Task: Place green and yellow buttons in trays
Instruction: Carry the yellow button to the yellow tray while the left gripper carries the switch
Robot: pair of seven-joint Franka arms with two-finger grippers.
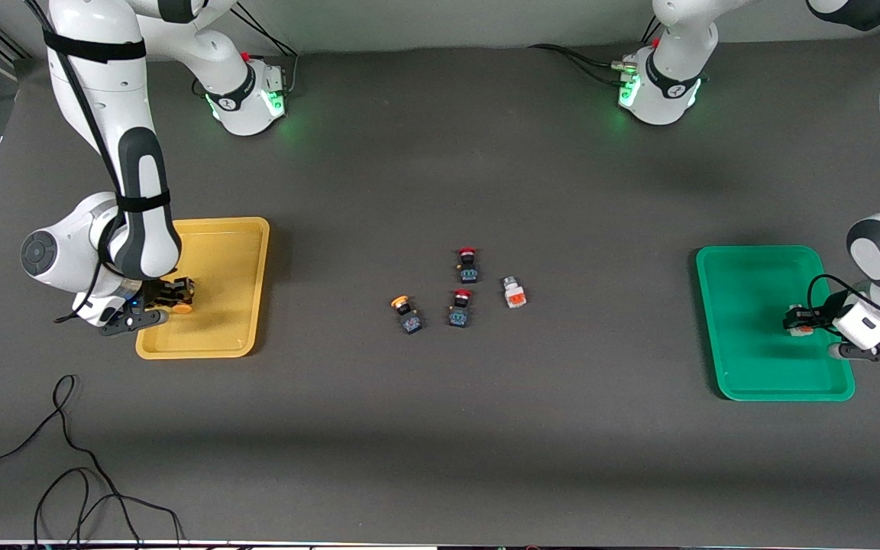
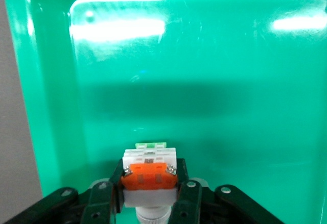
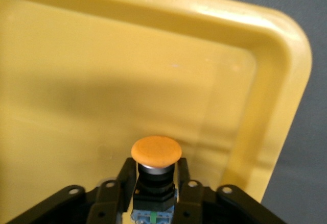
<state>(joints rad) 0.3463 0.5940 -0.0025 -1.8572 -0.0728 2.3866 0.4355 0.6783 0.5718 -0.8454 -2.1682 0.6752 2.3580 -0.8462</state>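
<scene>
Glossy green tray [image 2: 46, 106] lies under left jaws clamping a white-orange button [image 2: 149, 175]; right jaws are opening around a domed button [image 3: 156, 157].

We see two glossy white Franka arms with dark grey joint bands, a black cable strapped along the right arm [image 1: 115, 114], green lights glowing at both bases, and black grippers with silver screws.

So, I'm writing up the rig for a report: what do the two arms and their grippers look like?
Both arms are glossy white with rounded shells and dark grey joint bands; black cables run along them, strapped down on the right arm. Green lights glow at their bases. The left gripper and the right gripper each have slim black fingers on black linkages with silver pivot screws.
</scene>
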